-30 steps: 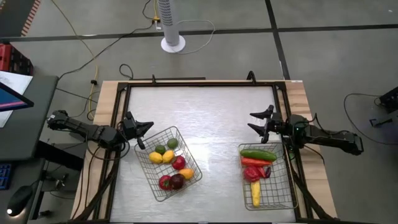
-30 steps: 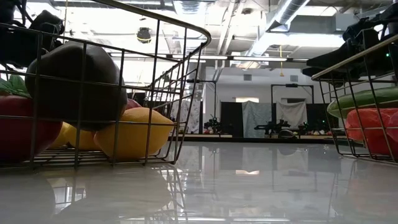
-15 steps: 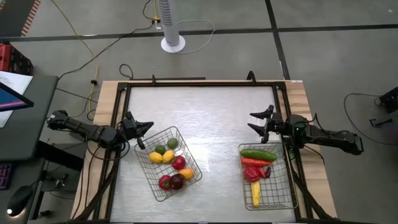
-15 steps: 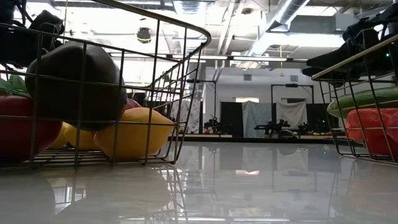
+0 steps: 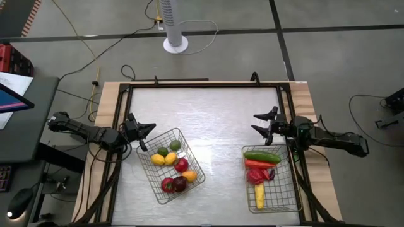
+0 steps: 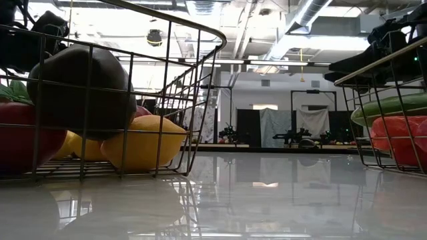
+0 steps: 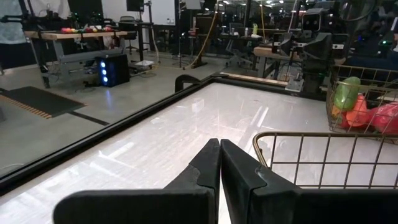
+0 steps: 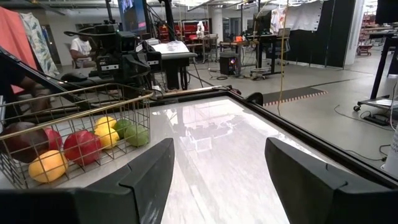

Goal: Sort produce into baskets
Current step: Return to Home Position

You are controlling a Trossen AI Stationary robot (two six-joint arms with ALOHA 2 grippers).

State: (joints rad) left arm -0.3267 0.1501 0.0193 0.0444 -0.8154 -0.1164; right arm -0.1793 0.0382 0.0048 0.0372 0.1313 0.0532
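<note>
Brass-wire left basket [image 5: 150,174], on a glossy desk [image 5: 214,120], holds round red, yellow and green produce [image 5: 180,165]; right basket [image 5: 281,192] holds long cucumber [image 5: 262,156] and corn [image 5: 259,197]. Left pincer [image 7: 219,146] closed, right pincer [image 5: 255,123] spread, both empty.

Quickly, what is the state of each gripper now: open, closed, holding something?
Left gripper: closed, holding nothing.
Right gripper: open, holding nothing.

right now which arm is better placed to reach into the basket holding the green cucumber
Right, likely. The right end effector is open and hangs just beyond that basket, near the cucumber. The left end effector is shut, across the table beside the other basket.
</note>
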